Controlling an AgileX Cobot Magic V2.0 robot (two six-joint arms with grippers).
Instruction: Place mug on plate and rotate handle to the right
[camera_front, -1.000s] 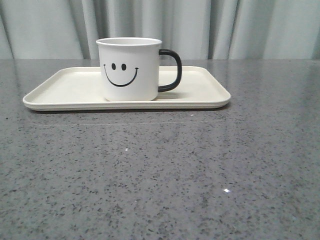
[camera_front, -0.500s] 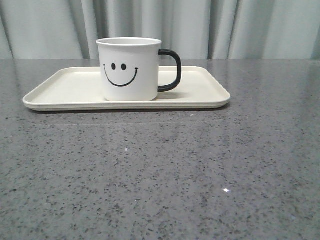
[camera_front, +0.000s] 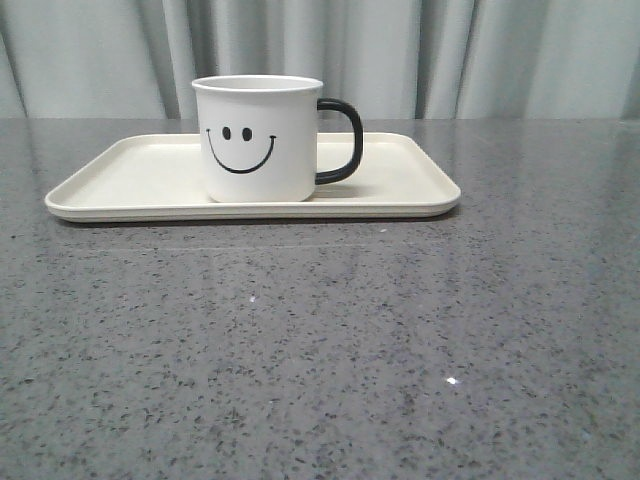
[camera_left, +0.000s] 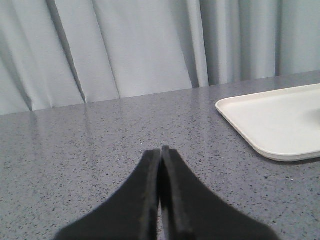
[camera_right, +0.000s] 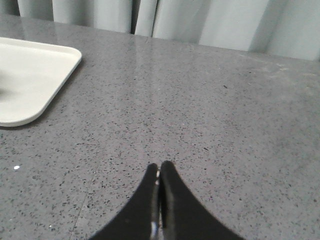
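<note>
The white mug (camera_front: 262, 138) with a black smiley face stands upright on the cream plate (camera_front: 130, 180), near its middle. Its black handle (camera_front: 343, 140) points to the right in the front view. Neither arm shows in the front view. In the left wrist view my left gripper (camera_left: 161, 150) is shut with nothing in it, above bare table, with a corner of the plate (camera_left: 272, 120) off to one side. In the right wrist view my right gripper (camera_right: 159, 166) is shut and empty too, with another corner of the plate (camera_right: 30, 80) some way off.
The grey speckled table (camera_front: 330, 340) runs from the plate to the front edge. A pale curtain (camera_front: 420, 55) hangs behind the table's far edge.
</note>
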